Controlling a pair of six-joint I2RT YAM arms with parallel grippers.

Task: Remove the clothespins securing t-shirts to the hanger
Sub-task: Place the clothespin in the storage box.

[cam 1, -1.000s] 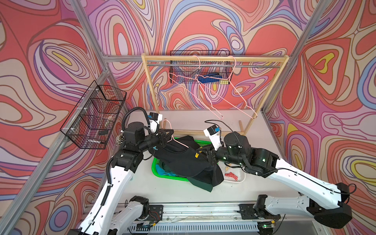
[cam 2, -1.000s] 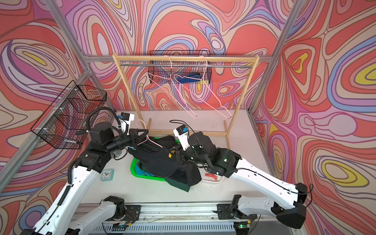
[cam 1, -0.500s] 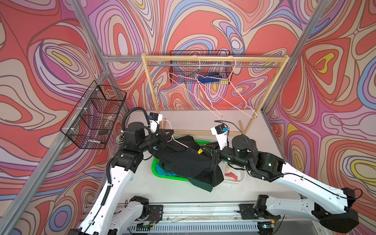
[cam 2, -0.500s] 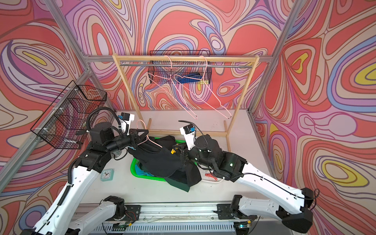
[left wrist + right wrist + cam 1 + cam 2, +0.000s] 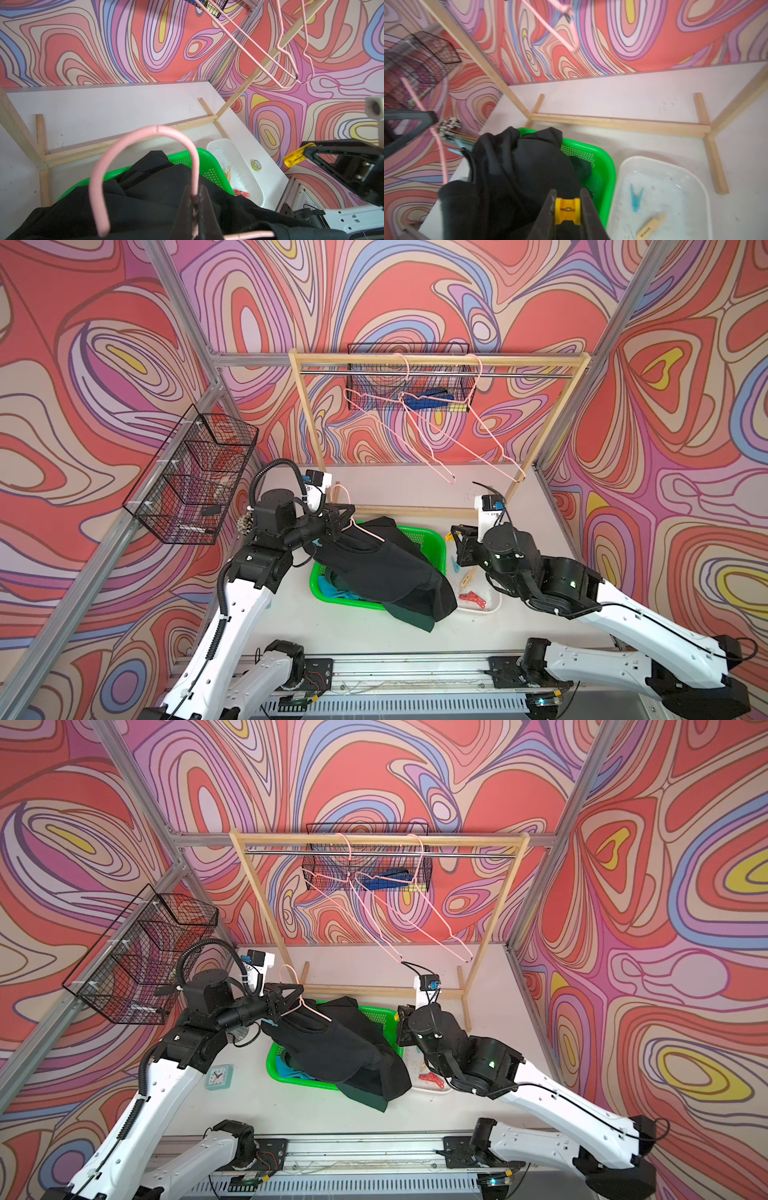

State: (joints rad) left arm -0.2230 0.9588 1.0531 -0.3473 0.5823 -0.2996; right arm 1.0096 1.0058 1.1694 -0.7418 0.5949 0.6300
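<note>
1. Since a second ago, the right gripper (image 5: 458,541) has drawn back from the black t-shirt (image 5: 374,568) to the tray side of the green basket (image 5: 438,537). The yellow clothespin (image 5: 449,536) has come off the shirt with it. The left arm has not shifted.
2. In the right wrist view, the right fingers (image 5: 586,209) are clamped across the yellow clothespin, one on each flat side. That squeeze probably opened the clip and now simply carries it.
3. The white tray (image 5: 695,182) sits just beside the basket on the right arm's side. It already holds a blue clothespin (image 5: 636,197), a beige clothespin (image 5: 652,225) and a red clothespin (image 5: 471,598), so it looks like the collecting place for this one too.
4. The left gripper (image 5: 195,199) is pinched tight on the neck of the pink hanger (image 5: 145,133), above the basket's far corner on the left arm's side. Held there, the shirt stays steady for unclipping and would likely drop into the basket once freed.
5. A light blue clothespin (image 5: 455,151) appears to be clipped at the shirt's shoulder nearest the left gripper, just outside the basket, so the job is not finished.
6. A dark green t-shirt (image 5: 415,616) spills over the basket's near rim, and a turquoise t-shirt (image 5: 332,593) lies inside.
7. The left arm rises steeply, its forearm about level and reaching toward the basket. The right arm is raised with the elbow bent, its wrist above the gap between basket and tray.
</note>
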